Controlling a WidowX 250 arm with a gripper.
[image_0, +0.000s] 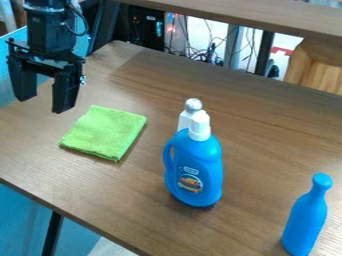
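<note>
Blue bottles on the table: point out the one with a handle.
The white-capped blue bottle, right of the green cloth, has a loop handle. The slim blue bottle at lower right has none and is blue to its top.

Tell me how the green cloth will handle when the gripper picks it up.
The cloth looks soft and folded, so it would probably sag once lifted. Its layers appear loosely stacked, so it may unfold. Its fuzzy surface suggests little slip in the gripper.

The brown wood surface (267, 120) has a black leg (52, 234) by something flat and blue (20, 220). Behind, messy wires (200, 54) hang under another wood top (247, 15).
</note>
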